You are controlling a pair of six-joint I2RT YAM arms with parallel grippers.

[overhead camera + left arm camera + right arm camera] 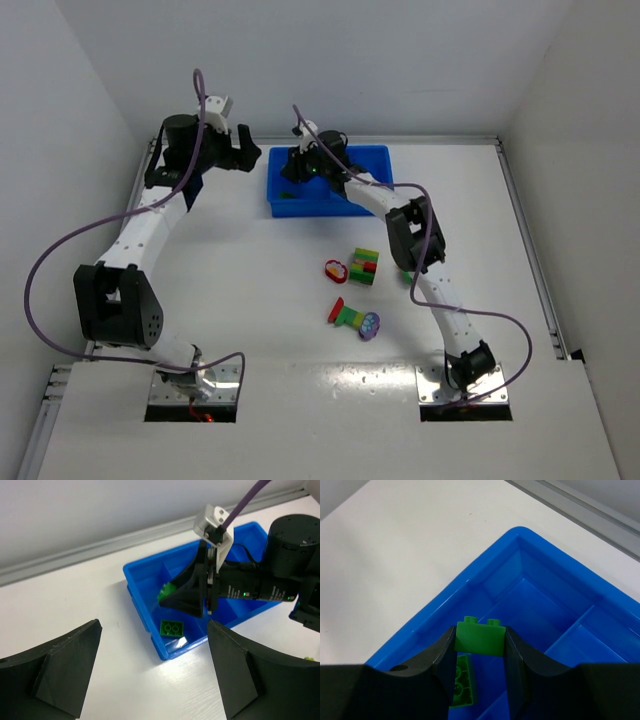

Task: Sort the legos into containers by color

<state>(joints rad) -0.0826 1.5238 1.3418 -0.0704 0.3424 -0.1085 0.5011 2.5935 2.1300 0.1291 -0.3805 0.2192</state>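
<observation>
The blue tray (372, 162) stands at the back centre. My right gripper (298, 172) hangs over its leftmost compartment, shut on a green brick (481, 639) held just above the floor. A second green brick (464, 686) lies in that compartment below the held one, and shows in the left wrist view (171, 628). My left gripper (240, 150) is open and empty, just left of the tray, above the table. Loose legos lie mid-table: a green, red and yellow clump (365, 266), a red and yellow piece (336, 270), and a green and red piece with a purple one (355, 319).
The tray's other compartments (600, 645) look bare where they show. White walls close the table at the back and sides. The right arm (415, 235) stretches from the near edge past the loose bricks to the tray.
</observation>
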